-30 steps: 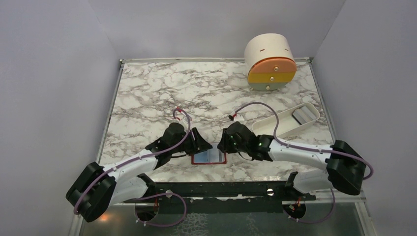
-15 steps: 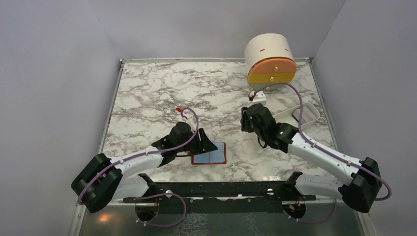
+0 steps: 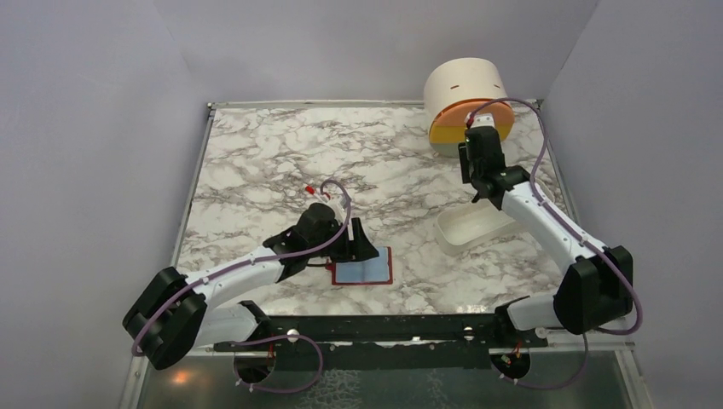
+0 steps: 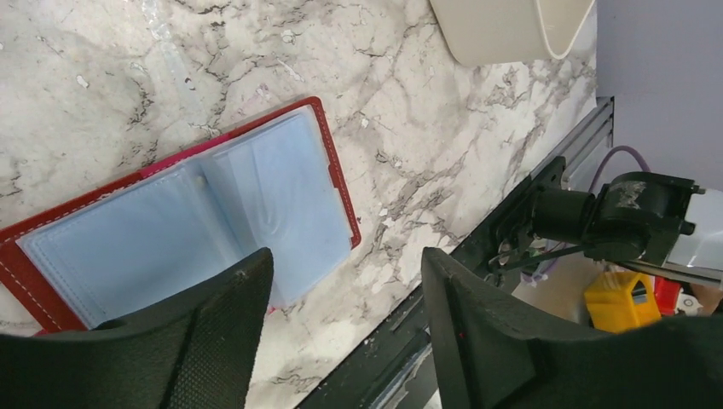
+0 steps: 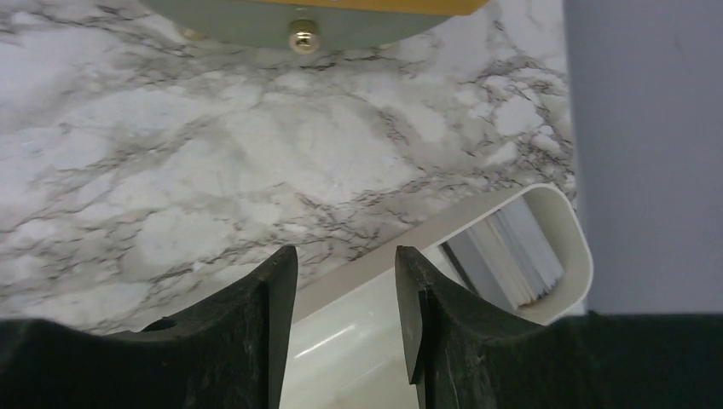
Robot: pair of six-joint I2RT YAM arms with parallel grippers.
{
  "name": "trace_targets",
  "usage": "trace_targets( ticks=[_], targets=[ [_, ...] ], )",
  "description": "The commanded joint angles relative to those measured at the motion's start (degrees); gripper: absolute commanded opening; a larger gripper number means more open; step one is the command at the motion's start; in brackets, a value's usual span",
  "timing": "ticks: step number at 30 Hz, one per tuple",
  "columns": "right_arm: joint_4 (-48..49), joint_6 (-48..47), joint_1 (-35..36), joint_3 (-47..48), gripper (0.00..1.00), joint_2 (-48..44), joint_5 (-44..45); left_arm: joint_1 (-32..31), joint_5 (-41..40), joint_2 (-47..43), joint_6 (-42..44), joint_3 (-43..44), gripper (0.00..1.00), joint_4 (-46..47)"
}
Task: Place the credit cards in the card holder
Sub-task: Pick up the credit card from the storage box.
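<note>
Left wrist view: my left claw (image 4: 345,266) is spread, with nothing between its fingers. One finger overlaps the lower edge of the card holder (image 4: 213,226), and the other hangs over bare stone. The holder lies opened flat on the marble table (image 4: 409,128), red border outward, its clear sleeves showing pale blue. Its right edge runs slantwise just ahead of my fingertips. Past it the table's front edge and its black rail (image 4: 520,213) are near. The rounded end of the tray (image 4: 511,30) sits at the top of the view, apart from the holder, with marble between them.

Right wrist view: my right claw (image 5: 341,268) is parted too and holds nothing. It hangs above the tray's long rim, short of the rounded end where the credit cards (image 5: 511,247) stand on edge. The side wall (image 5: 648,128) rises right beside that end, so room there is tight. Ahead, a band of marble separates the tray from the drawer unit (image 5: 239,21), whose lowest front carries a brass knob (image 5: 300,37).

Top external view: the holder lies near the front edge, with my left claw at its far side. My right arm reaches to the back right, its wrist in front of the drawer unit, which stands in that corner. The tray lies slantwise by the right edge, its far end under my arm. Broad marble stretches left of the holder and behind it.
</note>
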Motion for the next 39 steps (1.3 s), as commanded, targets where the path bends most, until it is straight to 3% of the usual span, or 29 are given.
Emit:
trace_targets(
  ticks=[1,6,7,13,22,27,39],
  targets=[
    [-2.64,-7.29,-7.29,3.70,0.48,4.34,-3.16,-0.33,-2.43,-3.58,6.01,3.36,0.71,-6.33],
    [-2.80,-12.02,-11.94,2.57,0.50,6.49,-6.48,-0.33,-4.34,-6.14,9.37,5.88,0.98,-10.94],
    [-2.69,-12.71,-12.57,1.89,0.50,6.54,-6.62,-0.31,-4.65,-6.47,9.87,6.20,0.99,-11.55],
    [-1.71,-18.49,-16.53,-2.71,0.54,4.11,-11.40,-0.33,-6.51,-7.75,12.59,7.12,0.99,-14.67],
    [0.40,-24.24,-21.10,-6.58,0.55,4.67,-7.00,-0.33,-6.90,-8.45,13.43,7.10,0.99,-13.87],
    [1.44,-25.35,-21.95,-6.51,0.55,7.75,-9.38,-0.33,-7.36,-8.68,13.96,6.97,0.99,-13.74],
    [10.02,-30.21,-23.35,-8.29,0.51,12.97,2.47,-0.17,-8.07,-9.61,15.30,7.45,0.99,-14.54]
  ],
)
